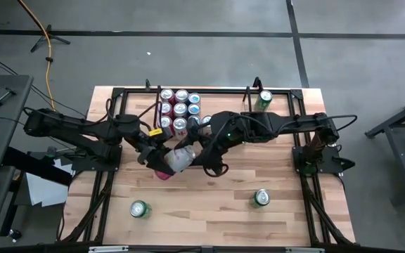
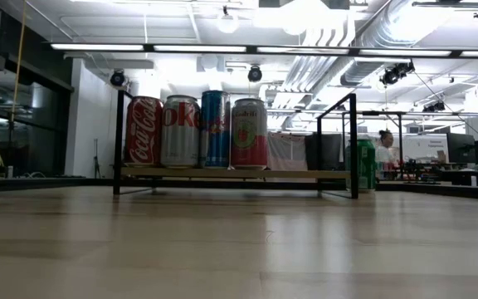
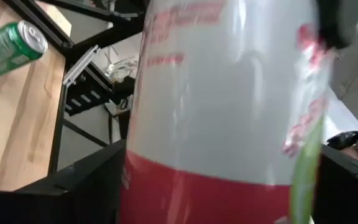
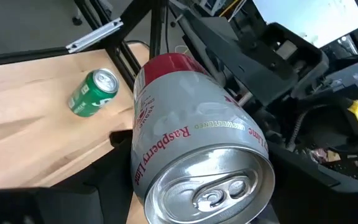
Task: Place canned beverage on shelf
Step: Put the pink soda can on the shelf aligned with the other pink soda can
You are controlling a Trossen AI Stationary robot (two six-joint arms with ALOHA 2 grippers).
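While the right gripper [image 1: 186, 156] fingers clasp the raspberry-lime can [image 4: 194, 155], its long axis lies tilted, lid toward the right wrist, above mid-tabletop [image 1: 209, 204] just before the shelf [image 1: 181, 112]. Left gripper [image 1: 162, 160] fingers flank its red base, released. Both arms partly hide it from above.

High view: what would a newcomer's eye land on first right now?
Mid-table, the left gripper and the right gripper meet around one white-and-red Raspberry Lime can, which is tipped over between them. Just behind them, the shelf holds a tight block of upright cans at its left end. Green cans stand scattered on the bare table.
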